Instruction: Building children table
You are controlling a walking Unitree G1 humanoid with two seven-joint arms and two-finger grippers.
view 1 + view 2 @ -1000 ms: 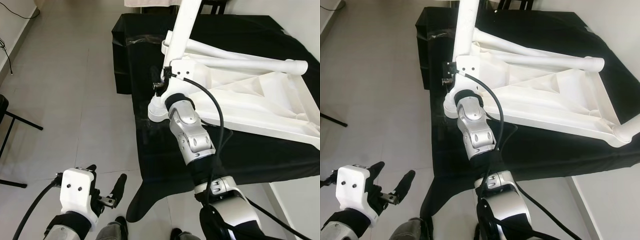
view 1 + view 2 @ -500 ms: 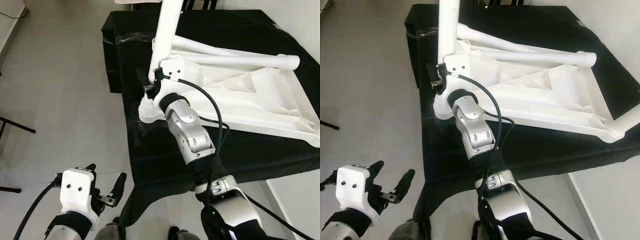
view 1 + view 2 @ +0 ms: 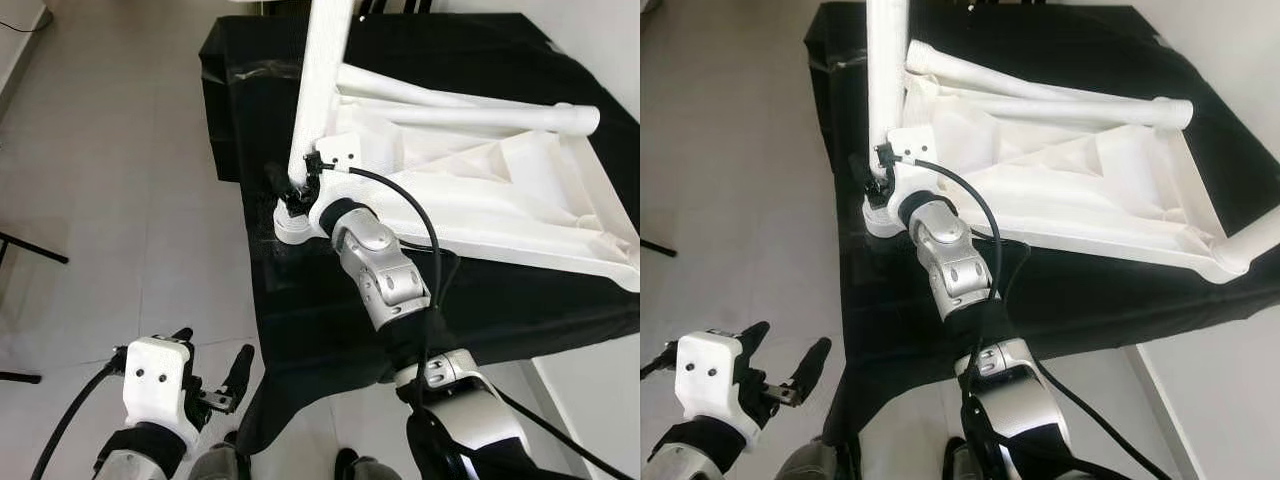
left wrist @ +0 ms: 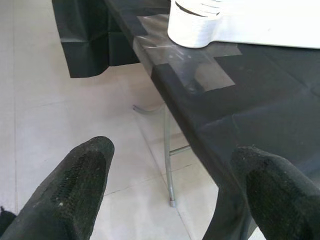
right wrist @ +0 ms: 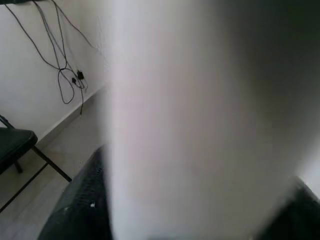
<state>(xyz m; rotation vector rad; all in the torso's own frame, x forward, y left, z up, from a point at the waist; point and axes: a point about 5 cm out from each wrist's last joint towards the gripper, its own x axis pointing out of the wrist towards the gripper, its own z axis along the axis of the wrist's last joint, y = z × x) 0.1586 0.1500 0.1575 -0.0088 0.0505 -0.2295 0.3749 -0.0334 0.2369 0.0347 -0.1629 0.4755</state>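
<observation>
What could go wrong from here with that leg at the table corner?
Judging from the head views:
1. The right pincer holds the upright white leg low, near its socket; the long leg could tilt and bind.
2. The upside-down tabletop has that corner near the black table's edge; side force could slide it off.

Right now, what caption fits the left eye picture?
Right gripper holds the upright white leg at the upturned table's corner.

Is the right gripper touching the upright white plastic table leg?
Touching. In the right wrist view the white table leg sits between the right gripper fingers, pressed against them.
</observation>
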